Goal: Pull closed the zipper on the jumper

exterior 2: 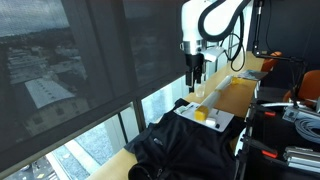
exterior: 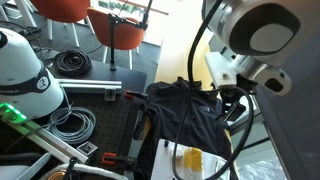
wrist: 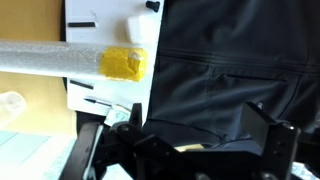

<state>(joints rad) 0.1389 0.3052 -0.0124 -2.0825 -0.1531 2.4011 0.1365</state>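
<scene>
High over the edge of the jumper (exterior 2: 190,148), the gripper (exterior 2: 195,74) hangs spread and empty, probably to line up on the zipper, which cannot be made out. The jumper lies rumpled just beside a yellow item (exterior 2: 200,114).

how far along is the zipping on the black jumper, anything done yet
Nothing looks done: the jumper lies rumpled, and its zipper cannot be made out. In hand: the gripper hangs high, apart from it, near the yellow item, fingers apart and empty in the wrist view. Left: descend, find the zipper pull, grasp it and pull it closed.
</scene>
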